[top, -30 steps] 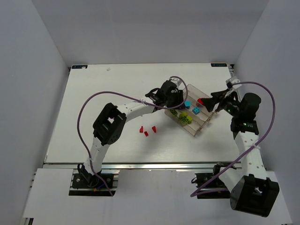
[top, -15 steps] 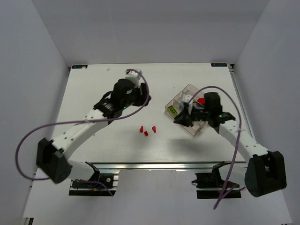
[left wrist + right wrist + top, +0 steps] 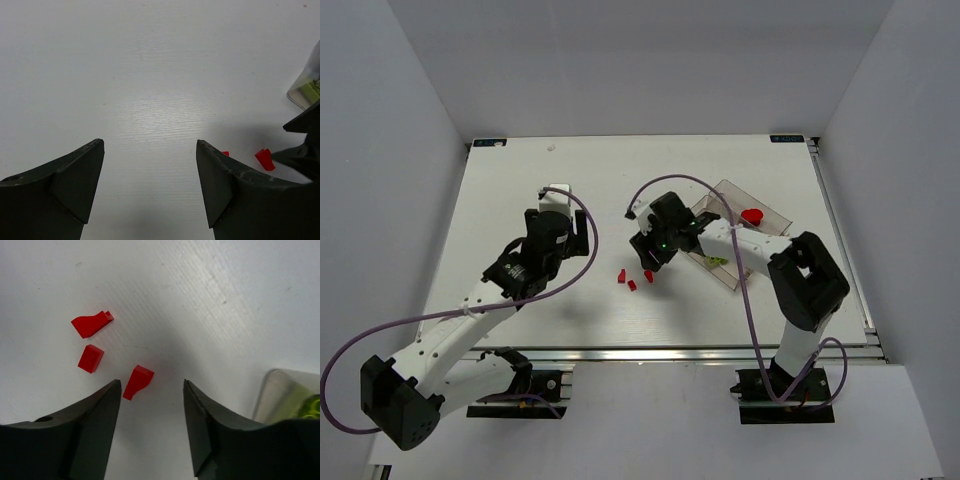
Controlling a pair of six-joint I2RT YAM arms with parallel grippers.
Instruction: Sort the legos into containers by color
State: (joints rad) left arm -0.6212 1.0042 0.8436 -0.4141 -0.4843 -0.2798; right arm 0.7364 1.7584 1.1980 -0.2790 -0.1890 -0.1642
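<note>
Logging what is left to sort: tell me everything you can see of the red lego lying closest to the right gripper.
The red lego is a tiny, glossy plastic wedge, squarer at one end and tapering to the other. It lies flat on the white table, outside the clear tray and apart from a sloped red piece and a square red piece beside it. It sits just ahead of the open right gripper, nearer one finger than the other. Only the table touches it.

Bright even light, soft shadows, sharp.
</note>
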